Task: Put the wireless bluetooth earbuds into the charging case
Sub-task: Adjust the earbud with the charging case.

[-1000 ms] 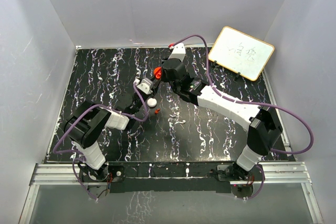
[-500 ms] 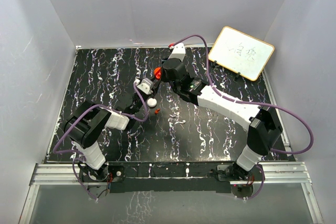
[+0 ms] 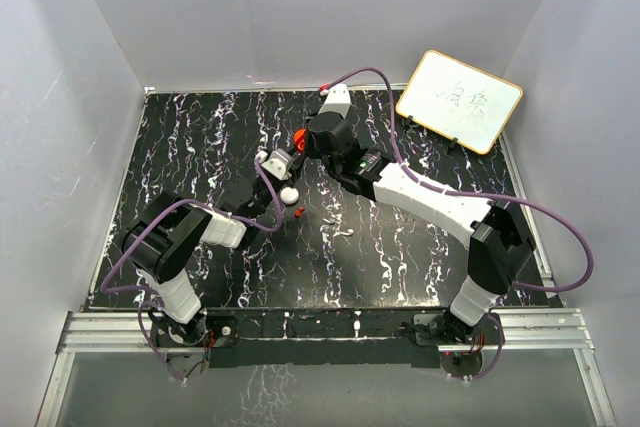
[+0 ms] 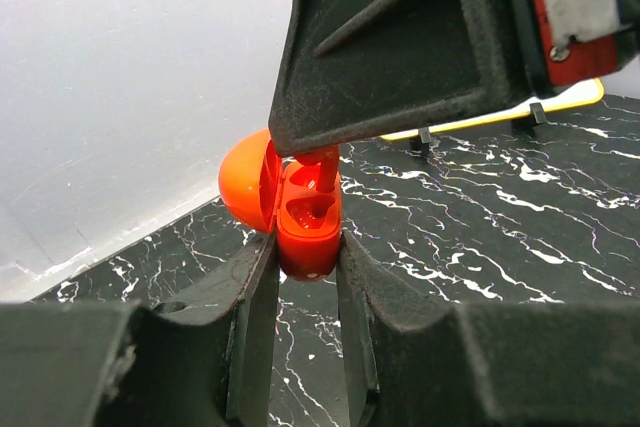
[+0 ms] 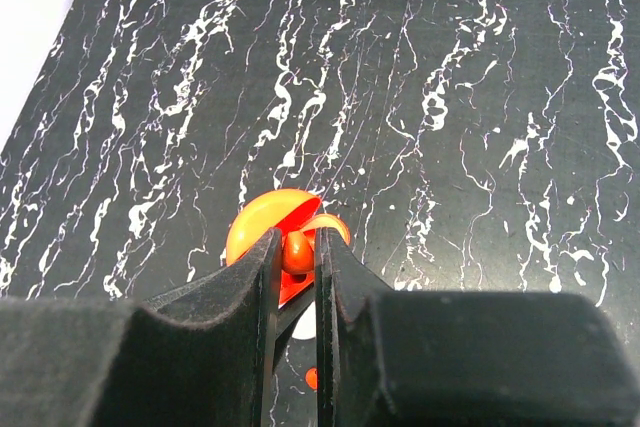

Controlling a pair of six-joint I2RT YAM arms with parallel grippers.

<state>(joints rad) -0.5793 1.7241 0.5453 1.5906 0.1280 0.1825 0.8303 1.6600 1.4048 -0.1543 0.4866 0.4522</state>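
Top external view: both arms reach to the middle of the black marbled bench [image 3: 200, 147], where the left end effector [image 3: 292, 147] and right end effector [image 3: 308, 137] meet at the red charging case [image 3: 300, 135], which is held up off the surface. A second earbud [image 3: 298, 212] lies loose on the bench nearer the arm bases, just beside a white disc [image 3: 288, 194]. A whiteboard [image 3: 460, 100] leans at the far right corner. Left wrist view: the left fingers [image 4: 250, 287] are clamped on the sides of the case [image 4: 308, 227]. Its lid [image 4: 245, 182] is swung open to the left, and an earbud [image 4: 325, 162] hangs from the right end effector with its lower end inside the case's pocket. Right wrist view: the right fingers [image 5: 345, 277] are nearly together, pinching the earbud [image 5: 296, 252] directly over the open case, with the lid [image 5: 258, 222] showing behind them.
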